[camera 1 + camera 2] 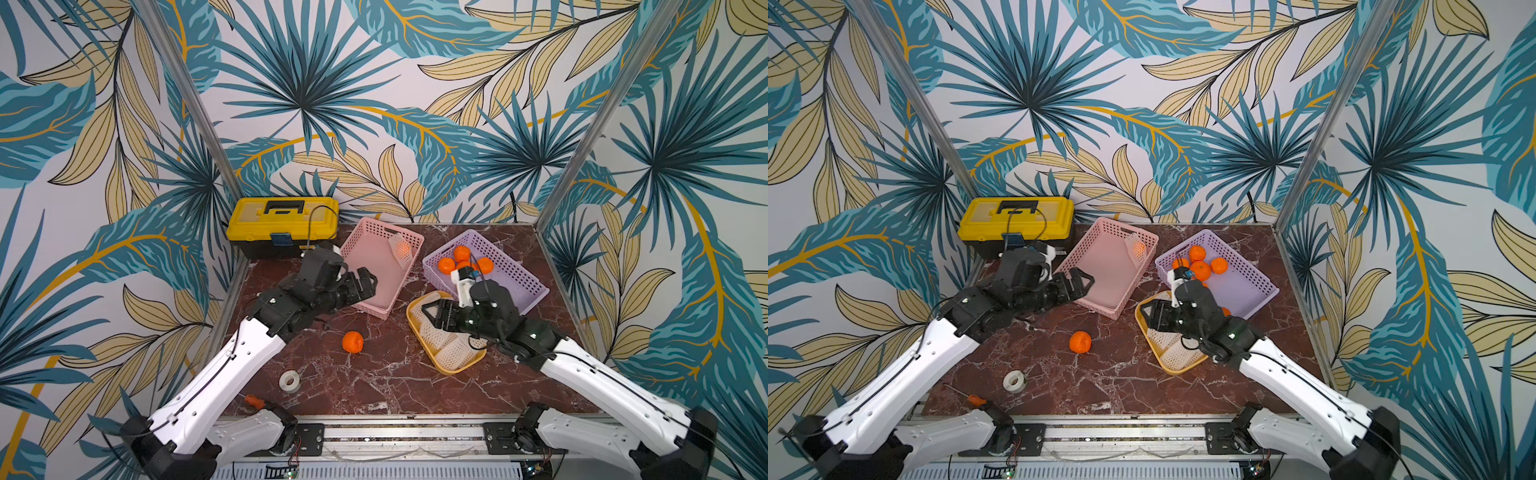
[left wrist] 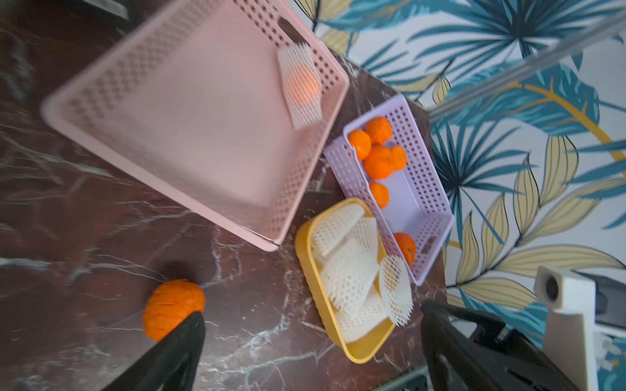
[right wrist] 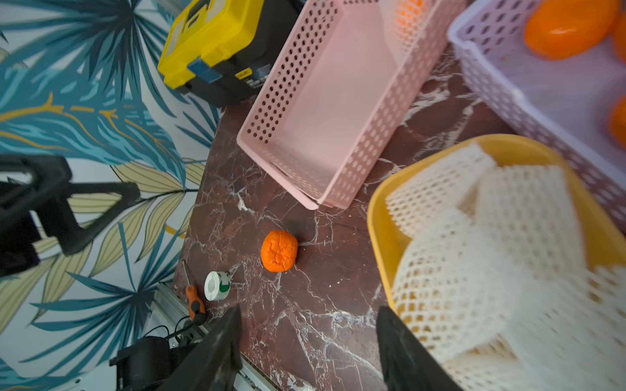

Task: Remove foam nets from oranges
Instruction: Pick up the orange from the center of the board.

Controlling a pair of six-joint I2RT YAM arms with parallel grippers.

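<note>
While left hand (image 1: pixel 368 287) and right hand (image 1: pixel 428 318) gape empty, one orange (image 1: pixel 353 342) lies apart from both.

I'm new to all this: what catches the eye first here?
A lone bare orange sits central on the dark marble table. Right of it, a yellow tray is heaped with white foam nets, beside a purple basket of bare oranges. In the pink basket lies one netted orange.

Both top views looked steeply down from high above the front of the table (image 1: pixel 374 386), far enough to hold the whole scene. Each wrist camera sat close behind its jaws and looked forward between them. Both wrist views shared the bare orange (image 2: pixel 169 301) and the pink basket (image 2: pixel 294 189) beyond the jaws.
</note>
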